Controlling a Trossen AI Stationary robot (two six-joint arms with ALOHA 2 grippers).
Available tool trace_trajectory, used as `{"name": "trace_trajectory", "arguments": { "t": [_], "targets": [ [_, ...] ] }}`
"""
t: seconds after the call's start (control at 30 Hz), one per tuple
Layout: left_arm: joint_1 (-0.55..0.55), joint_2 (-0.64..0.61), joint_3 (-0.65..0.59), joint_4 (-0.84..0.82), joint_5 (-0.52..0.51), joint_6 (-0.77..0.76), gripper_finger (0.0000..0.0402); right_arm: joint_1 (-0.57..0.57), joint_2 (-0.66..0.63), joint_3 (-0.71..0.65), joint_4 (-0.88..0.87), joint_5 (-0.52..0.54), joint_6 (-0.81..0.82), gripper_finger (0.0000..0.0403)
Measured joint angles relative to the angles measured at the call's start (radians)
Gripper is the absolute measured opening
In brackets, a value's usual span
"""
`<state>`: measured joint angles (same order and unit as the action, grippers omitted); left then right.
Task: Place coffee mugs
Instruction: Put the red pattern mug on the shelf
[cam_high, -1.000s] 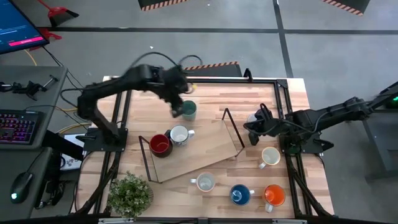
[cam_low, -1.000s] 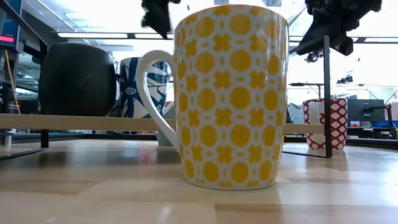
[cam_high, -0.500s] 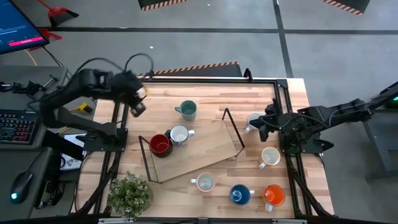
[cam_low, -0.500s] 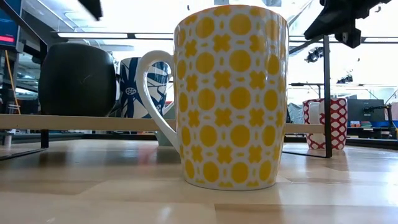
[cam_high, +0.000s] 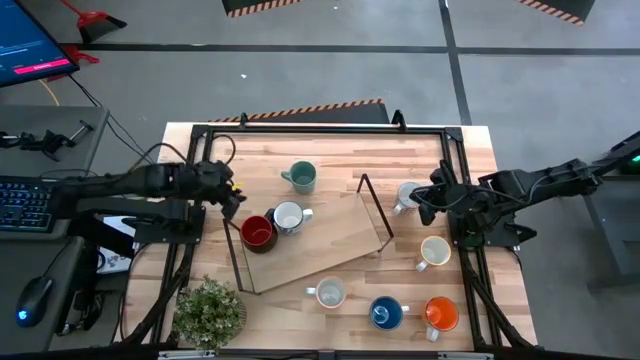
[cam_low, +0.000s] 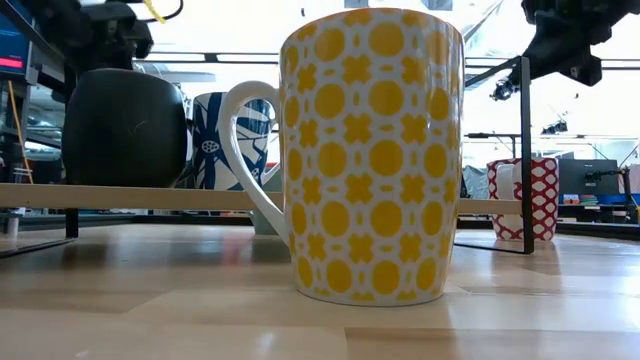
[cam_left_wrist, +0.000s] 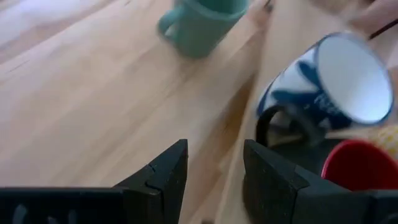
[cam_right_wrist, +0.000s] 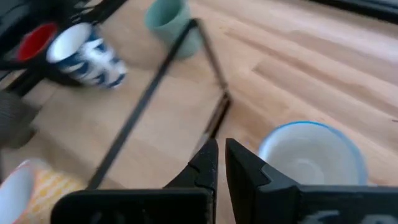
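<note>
L pincer (cam_high: 232, 197) pulled back (empty), teal mug (cam_high: 301, 177) alone

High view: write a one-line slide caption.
Both grippers empty: left gripper beside the red mug, right gripper over a white mug.

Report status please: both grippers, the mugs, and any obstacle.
Left gripper open, empty, at table's left edge. Right gripper shut, empty, beside white mug. Teal mug stands alone; red mug on rack. Nothing blocking.

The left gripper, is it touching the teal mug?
Apart. In the high view the left gripper sits near the table's left edge, open and empty, with bare wood between it and the teal mug.
</note>
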<state>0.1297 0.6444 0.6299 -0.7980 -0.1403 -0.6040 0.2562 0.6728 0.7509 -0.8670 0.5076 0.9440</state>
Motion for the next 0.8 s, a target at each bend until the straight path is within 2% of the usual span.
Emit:
{"name": "trace_trajectory", "arguments": {
  "t": [0.07, 0.2, 0.3, 0.43, 0.8],
  "targets": [
    [-0.007, -0.011, -0.043, 0.085, -0.025, 0.027, 0.0147, 0.0, -0.001, 0.0, -0.039, 0.058, 0.06, 0.0011],
    [-0.007, -0.022, -0.051, 0.182, -0.114, 0.1, 0.0147, -0.001, 0.0, 0.0, -0.116, 0.13, 0.215, 0.0011],
    [-0.006, -0.037, -0.051, 0.217, -0.157, 0.174, 0.0147, -0.015, 0.012, 0.0, -0.195, 0.085, 0.294, 0.0011],
    [-0.006, -0.046, -0.051, 0.245, -0.157, 0.188, 0.0147, -0.05, 0.046, 0.0, -0.258, 0.011, 0.373, 0.0011],
    [-0.006, -0.046, -0.051, 0.287, -0.16, 0.16, 0.0147, -0.224, 0.175, 0.0, -0.301, 0.043, 0.379, 0.0011]
  ]
}}
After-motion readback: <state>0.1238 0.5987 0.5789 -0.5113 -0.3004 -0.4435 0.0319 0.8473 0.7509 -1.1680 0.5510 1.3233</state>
